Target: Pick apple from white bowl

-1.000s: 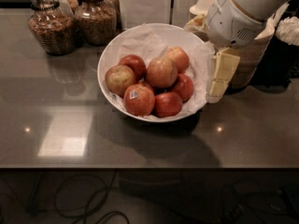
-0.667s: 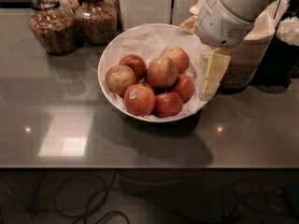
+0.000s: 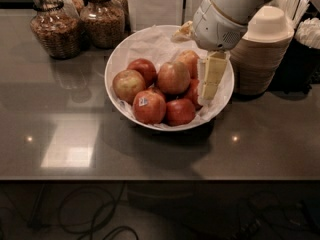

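The white bowl (image 3: 131,43), wide and lined with crumpled white paper, stands on the dark counter and holds several apples. The apple (image 3: 173,77), the largest, dull red-orange with yellow-green patches, lies near the middle on top of the pile. A red apple with a small sticker (image 3: 148,106) lies at the front, and a smaller yellow-green and red apple (image 3: 128,85) at the left. My gripper (image 3: 212,79) hangs from the white arm at the upper right, over the bowl's right side, just right of the apple and in front of other apples there.
Two glass jars (image 3: 55,31) of dry food stand at the back left. A stack of beige paper bowls (image 3: 262,49) stands right of the white bowl, close behind my arm. Dark containers with utensils (image 3: 307,44) are at the far right. The counter's front edge (image 3: 150,179) runs below.
My arm and gripper have moved left, from beside the bowl's right rim to over its right side, closer to the apple. The apples have not moved.
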`<state>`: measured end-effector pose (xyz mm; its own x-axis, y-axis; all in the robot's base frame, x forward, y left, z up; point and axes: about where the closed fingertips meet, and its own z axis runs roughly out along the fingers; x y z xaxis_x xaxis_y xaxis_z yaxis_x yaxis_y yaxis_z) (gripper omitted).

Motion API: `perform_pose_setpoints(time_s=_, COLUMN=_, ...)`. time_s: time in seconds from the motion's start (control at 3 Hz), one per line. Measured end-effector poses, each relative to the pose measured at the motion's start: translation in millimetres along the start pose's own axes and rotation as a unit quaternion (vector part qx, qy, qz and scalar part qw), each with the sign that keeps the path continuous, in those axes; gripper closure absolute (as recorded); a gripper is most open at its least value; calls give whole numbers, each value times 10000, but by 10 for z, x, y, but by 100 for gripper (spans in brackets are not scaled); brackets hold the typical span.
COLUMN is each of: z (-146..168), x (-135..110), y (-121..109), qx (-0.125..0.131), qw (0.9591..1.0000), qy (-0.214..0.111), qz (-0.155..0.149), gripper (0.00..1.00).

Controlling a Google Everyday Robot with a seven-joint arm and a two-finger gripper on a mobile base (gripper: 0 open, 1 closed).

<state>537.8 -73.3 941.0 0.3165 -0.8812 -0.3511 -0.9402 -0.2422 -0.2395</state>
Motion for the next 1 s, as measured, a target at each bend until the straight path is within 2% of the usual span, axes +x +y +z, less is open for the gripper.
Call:
perform_pose_setpoints(time_s=0.67, z=249, x=-31, y=-228, qx=-167, qw=9994, qy=-113, qz=-285, gripper=10)
perform_pose_setpoints(time_s=1.0, z=318, x=-19, y=-363, qx=-214, qw=9990, qy=-141, qz=-368, gripper=9)
